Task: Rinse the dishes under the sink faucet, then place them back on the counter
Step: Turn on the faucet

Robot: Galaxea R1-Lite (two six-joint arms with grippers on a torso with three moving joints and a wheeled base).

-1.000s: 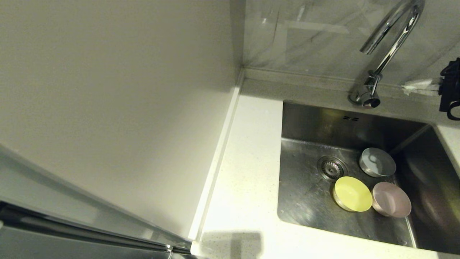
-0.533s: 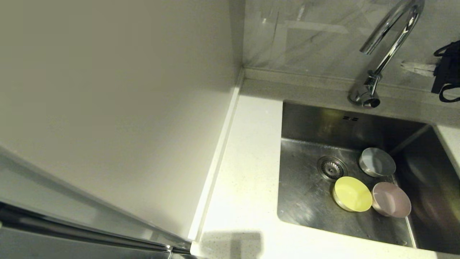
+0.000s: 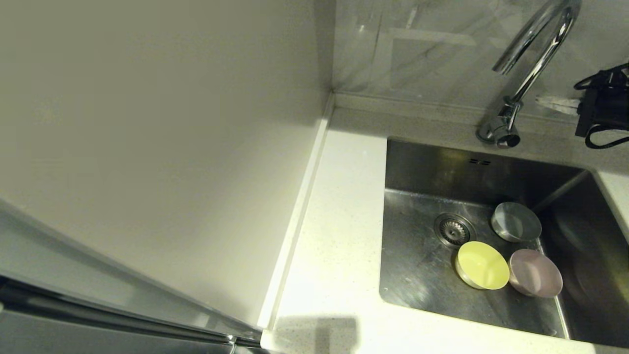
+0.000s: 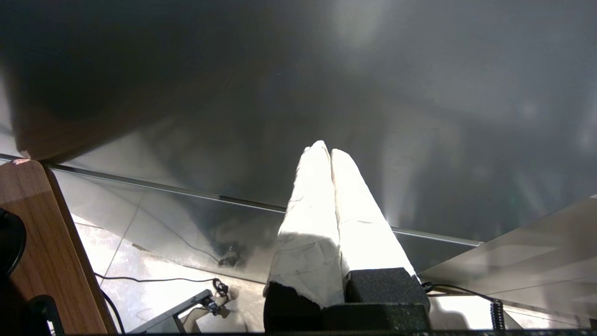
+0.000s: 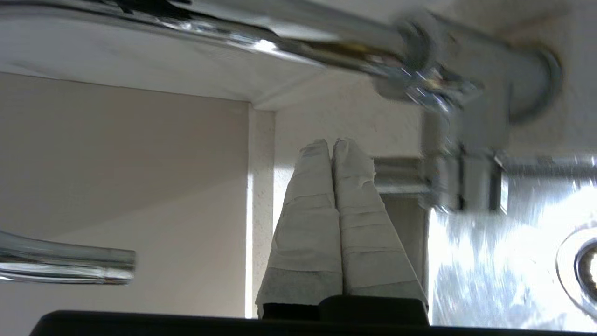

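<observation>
Worktop (image 3: 339,236): white stone, lying at 9 o'clock of sink (image 3: 417,275).
Faucet (image 3: 533,64): standing at 12 o'clock; right tool (image 3: 557,104) pinched empty, hovering beside its stem.
Three bowls (image 3: 482,264): sitting by the drain; likely light, stiff, slippery; rim offering best hold.
Left tool (image 4: 330,151): pinched empty, parked away from the sink.

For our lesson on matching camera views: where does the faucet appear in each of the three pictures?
Head view: faucet at the upper right, behind the sink.
Left wrist view: not in it.
Right wrist view: faucet, blurred, across the top, just beyond the shut right gripper.
Shared landmark: the sink's drain.
</observation>
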